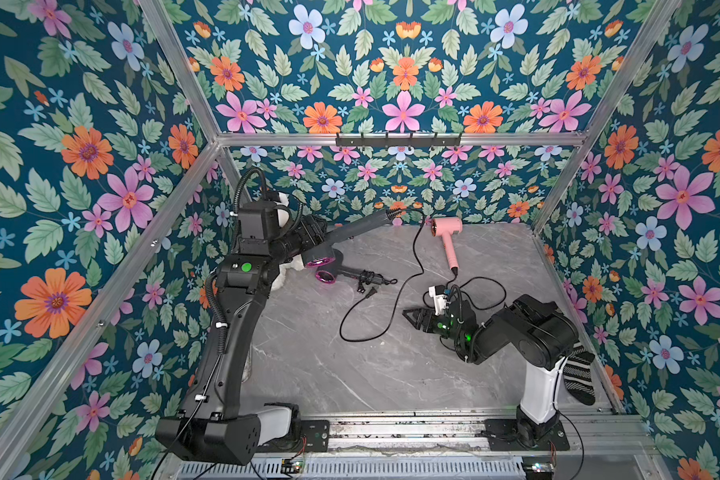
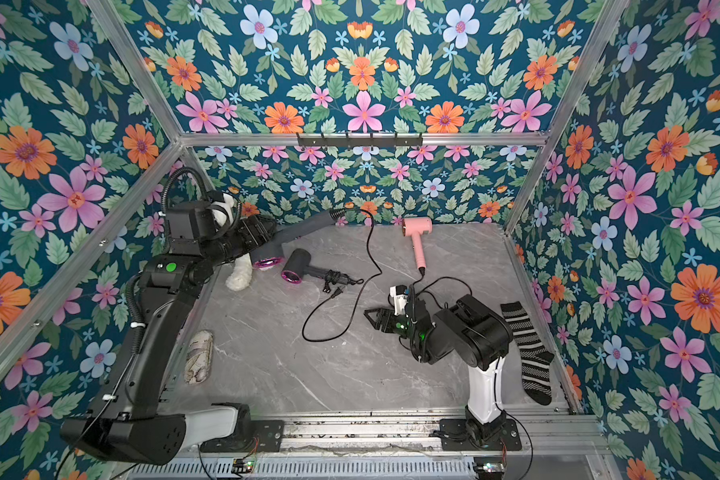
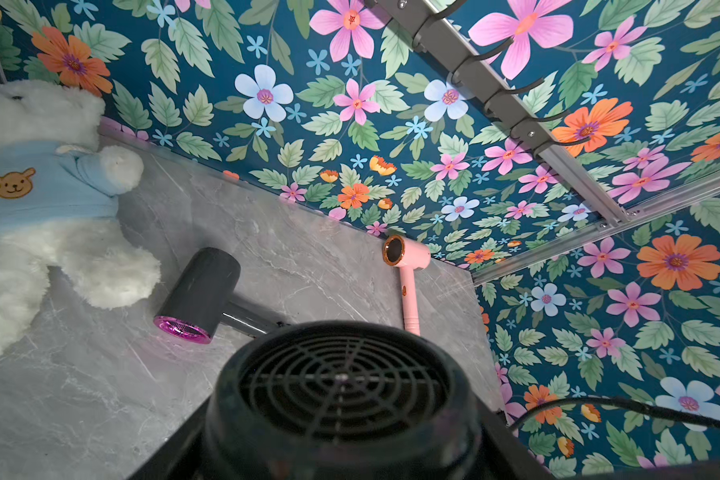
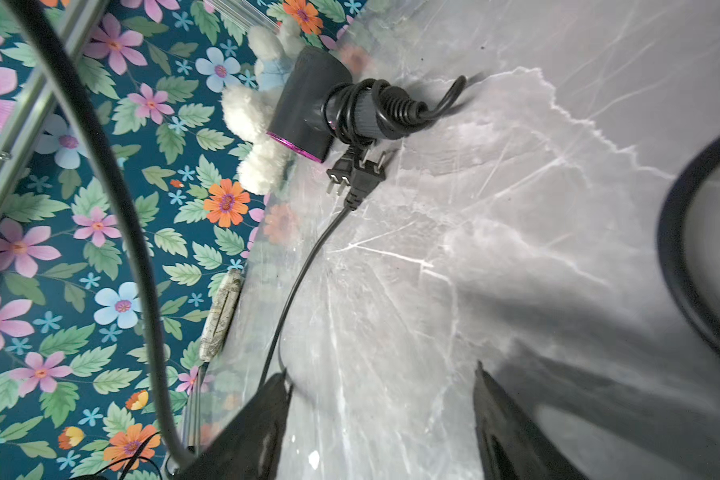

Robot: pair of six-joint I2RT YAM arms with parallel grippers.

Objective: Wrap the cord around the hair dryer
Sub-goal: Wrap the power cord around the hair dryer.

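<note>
Two arms – left end effector [image 1: 324, 240] clamped on raised grey hair dryer [image 1: 358, 226]; right end effector [image 4: 381, 372] spread over desk [image 4: 516, 208], cord [image 4: 304, 266] trailing loose.

the grey hair dryer [image 1: 350, 230], magenta-rimmed at the nozzle, hangs lifted and tilted just behind the cord-wrapped dryer [image 1: 341, 273]. its black cord [image 4: 300, 274] trails unwound from the handle end in loose curves, plug [image 1: 371, 292] just beside that dryer.

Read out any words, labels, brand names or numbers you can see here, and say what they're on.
No readable text in any view.
White plush bear, light-blue sweater: embroidered bear-face patch, picture only, no words.
White plug box: blue mark, too small to read.
</note>
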